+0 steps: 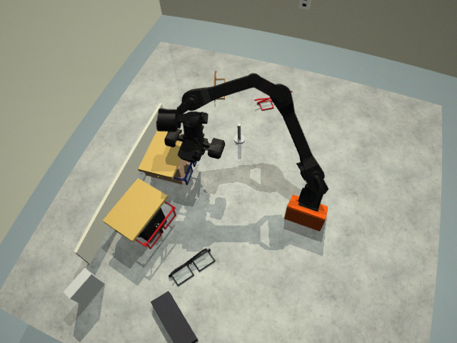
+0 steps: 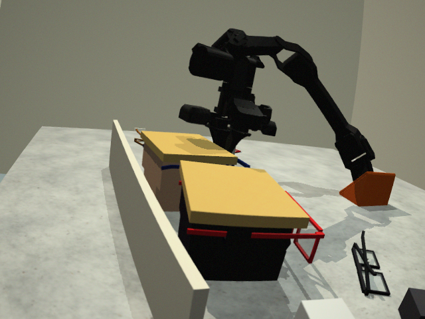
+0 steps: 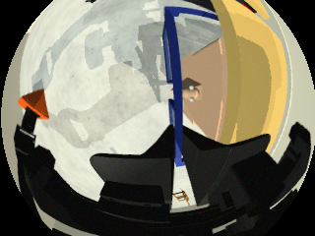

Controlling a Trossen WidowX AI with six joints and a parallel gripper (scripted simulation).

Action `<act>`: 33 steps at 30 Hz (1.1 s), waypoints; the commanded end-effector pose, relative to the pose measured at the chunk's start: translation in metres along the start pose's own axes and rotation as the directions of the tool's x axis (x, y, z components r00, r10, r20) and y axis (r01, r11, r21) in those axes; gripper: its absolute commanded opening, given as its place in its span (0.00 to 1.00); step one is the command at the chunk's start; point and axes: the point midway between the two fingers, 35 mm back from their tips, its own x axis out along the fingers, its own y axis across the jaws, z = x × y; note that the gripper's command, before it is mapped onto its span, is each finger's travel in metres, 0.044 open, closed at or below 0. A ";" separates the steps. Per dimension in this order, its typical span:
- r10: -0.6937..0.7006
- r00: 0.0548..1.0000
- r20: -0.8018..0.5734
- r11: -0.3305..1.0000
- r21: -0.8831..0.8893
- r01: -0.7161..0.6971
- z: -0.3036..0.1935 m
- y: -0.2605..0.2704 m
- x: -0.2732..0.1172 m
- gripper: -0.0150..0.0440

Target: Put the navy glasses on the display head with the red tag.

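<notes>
My gripper (image 1: 193, 158) (image 2: 230, 151) (image 3: 175, 128) is shut on the upper front of the navy glasses (image 1: 187, 180) (image 2: 170, 167) (image 3: 177, 103). The glasses are at the tan head (image 1: 184, 170) (image 2: 168, 193) (image 3: 209, 79) under a yellow top. Their front stands before the face; in the wrist view the nose (image 3: 196, 92) is beside the bar, level with the gap between the rims. One temple runs along the head's near side under the top. The far temple and ear are hidden. Contact at the nose is unclear. No red tag shows.
The black head (image 2: 240, 255) wears red glasses (image 2: 288, 235) close beside the tan head. A pale wall (image 1: 121, 179) (image 2: 156, 219) runs behind both heads. A post (image 1: 238, 131), black glasses (image 1: 189, 262) and a dark box (image 1: 173, 317) stand or lie around.
</notes>
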 end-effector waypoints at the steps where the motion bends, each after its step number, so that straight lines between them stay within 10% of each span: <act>1: -0.003 1.000 -0.005 1.000 -0.003 0.003 -0.001 0.000 0.001 0.25; 33: 0.011 1.000 0.001 1.000 -0.001 -0.011 0.000 -0.001 -0.002 0.44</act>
